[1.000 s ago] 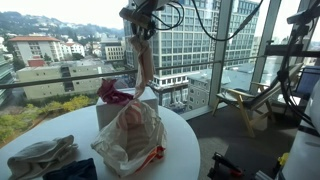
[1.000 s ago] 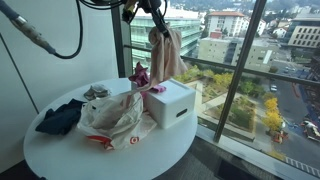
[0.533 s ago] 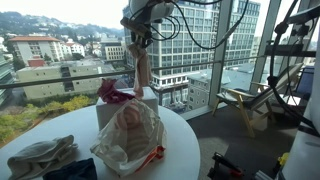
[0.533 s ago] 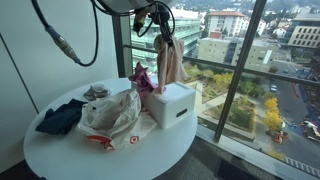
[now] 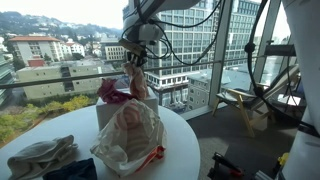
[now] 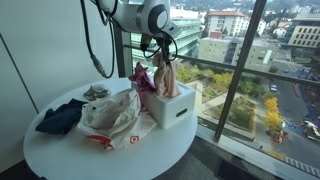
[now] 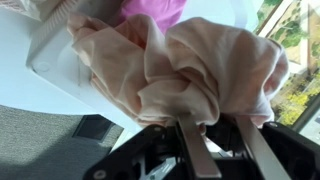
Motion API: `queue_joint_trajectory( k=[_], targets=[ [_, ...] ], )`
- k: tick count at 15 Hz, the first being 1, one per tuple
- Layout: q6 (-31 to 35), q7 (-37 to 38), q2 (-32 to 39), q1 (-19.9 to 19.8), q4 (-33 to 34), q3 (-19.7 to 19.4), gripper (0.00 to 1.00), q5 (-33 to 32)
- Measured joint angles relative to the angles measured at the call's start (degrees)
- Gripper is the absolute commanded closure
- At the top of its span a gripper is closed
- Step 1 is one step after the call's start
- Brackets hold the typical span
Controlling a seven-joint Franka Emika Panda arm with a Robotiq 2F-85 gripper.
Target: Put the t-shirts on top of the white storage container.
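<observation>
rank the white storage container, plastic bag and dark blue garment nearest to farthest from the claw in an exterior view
From the claw, shut on the peach t-shirt, in an exterior view:
1. white storage container, directly below.
2. plastic bag, beside the container.
3. dark blue garment, beyond the bag.

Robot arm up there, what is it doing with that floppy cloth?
The robot arm's pincer is shut on a peach t-shirt. The shirt hangs down, and its lower end seems to reach the top of the white storage container. A pink garment lies at the container's edge. Beside it on the round table sit a plastic bag and some dark clothes.
</observation>
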Motion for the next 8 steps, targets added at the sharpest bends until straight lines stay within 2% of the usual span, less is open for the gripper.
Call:
queue_joint_trajectory(
  k=[2,3,4,5,6,8],
  targets=[
    [-1.7,-1.1,3.0,0.0,2.2,-0.1,0.95,1.6],
    [-2.9,-1.6,4.3,0.0,3.4,-0.2,0.9,2.1],
    [-4.2,-1.9,5.5,0.0,4.6,-0.2,0.57,2.6],
    [-5.3,-2.1,6.5,0.0,5.9,-0.3,0.57,3.1],
    [-6.3,-2.4,7.3,0.0,7.0,-0.3,0.52,3.8],
    [-8.5,-2.8,8.3,0.0,8.8,-0.3,0.36,5.2]
  ],
)
